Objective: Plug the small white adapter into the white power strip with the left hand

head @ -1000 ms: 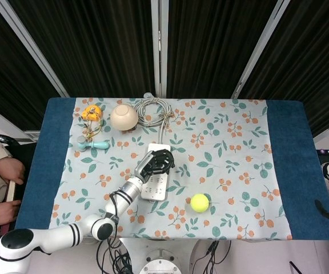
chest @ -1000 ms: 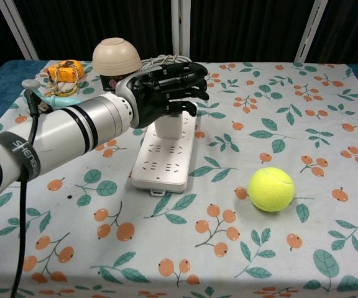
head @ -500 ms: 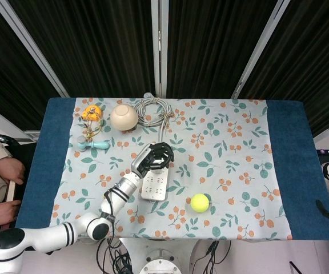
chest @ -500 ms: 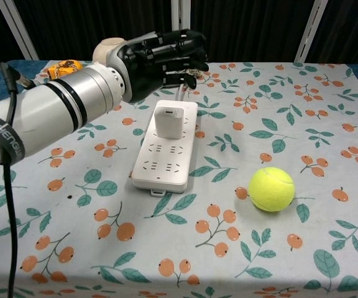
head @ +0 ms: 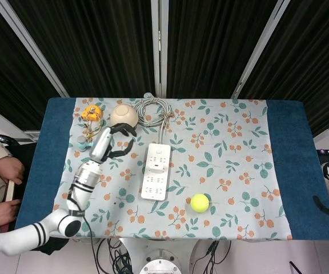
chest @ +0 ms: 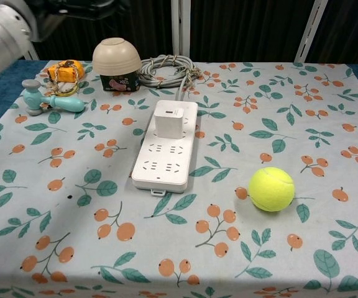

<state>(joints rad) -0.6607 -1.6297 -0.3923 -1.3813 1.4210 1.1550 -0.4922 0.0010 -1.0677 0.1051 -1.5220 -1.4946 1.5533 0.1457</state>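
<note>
Withdrawing left hand [head: 117,140], adapter [chest: 169,120] plugged

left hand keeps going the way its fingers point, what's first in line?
Probably the coiled grey cable. The left hand points up-right past the upturned bowl; it may be raised, so depth is unclear.

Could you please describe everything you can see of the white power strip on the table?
The white power strip is a long, flat block of what looks like plastic, with rows of sockets. It lies flat on the patterned tablecloth, lengthwise away from the robot. The small white adapter stands upright in its far sockets. A grey cord runs from its far end into a coil. No hand touches it.
</note>
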